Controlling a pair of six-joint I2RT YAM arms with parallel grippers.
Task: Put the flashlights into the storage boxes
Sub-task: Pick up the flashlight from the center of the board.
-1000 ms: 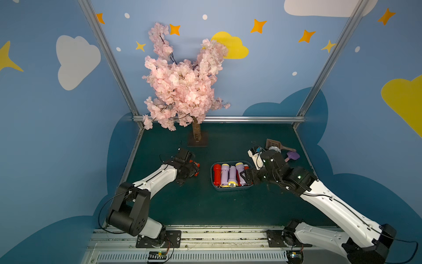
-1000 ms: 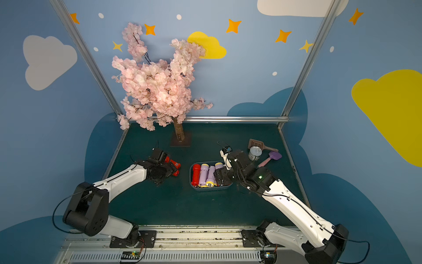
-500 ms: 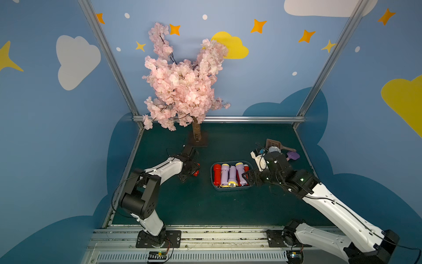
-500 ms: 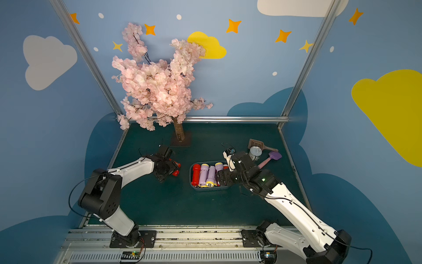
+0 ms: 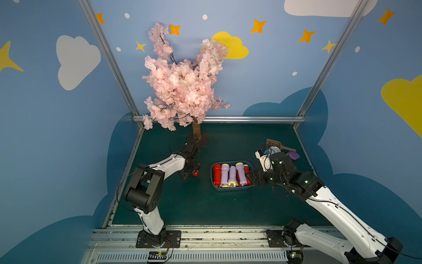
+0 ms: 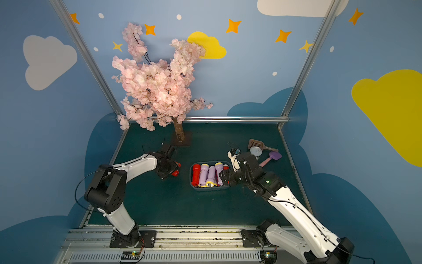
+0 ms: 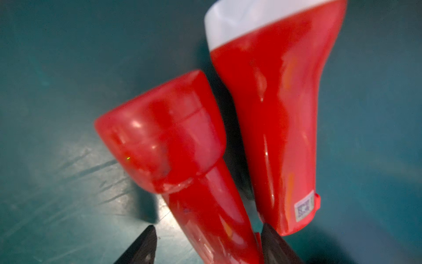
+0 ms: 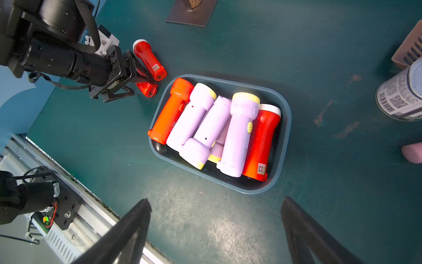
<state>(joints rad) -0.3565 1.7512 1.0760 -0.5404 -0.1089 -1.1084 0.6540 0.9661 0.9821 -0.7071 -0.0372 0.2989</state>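
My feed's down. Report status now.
Left gripper straddling red flashlight, not clamped; right gripper open, empty. Storage box near full; white-capped red flashlight also outside. Path clear.

flashlights [image 7: 173, 137]: glossy plastic | table mat [image 8: 228, 217]: matt, scuffed | can [image 8: 402, 96]: metal

2 top views look down from high; the nearer right wrist view shares their tub [image 8: 286, 123].

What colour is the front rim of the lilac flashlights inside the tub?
Yellow; the lilac flashlights show it best in the right wrist view.
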